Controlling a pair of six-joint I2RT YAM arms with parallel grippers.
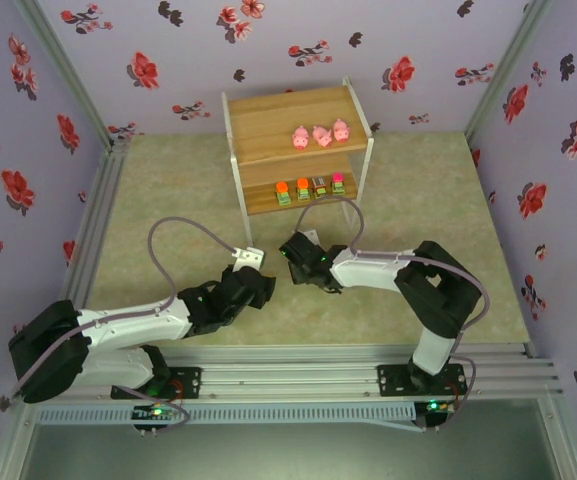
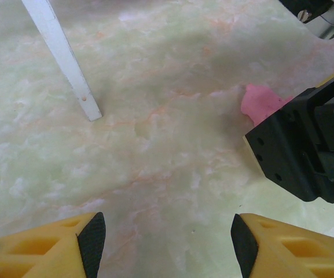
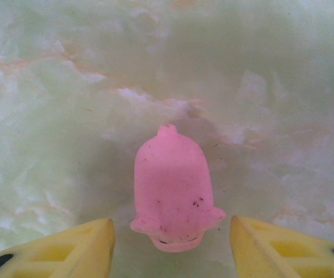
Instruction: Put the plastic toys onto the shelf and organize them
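On the bench [image 1: 168, 180], short of the shelf [image 1: 268, 120], my left claw [image 2: 168, 237] hangs released and empty beside my right claw [image 3: 171, 229], which straddles the last pink pig [image 3: 171, 185], released, not touching it. An uneven squeeze could squirt that rounded pig sideways.

No text to read here
Checked the shelf [image 1: 268, 122], the pink pig [image 3: 172, 185] and the flowery walls [image 1: 298, 25]: no letters, numbers or logos legible.
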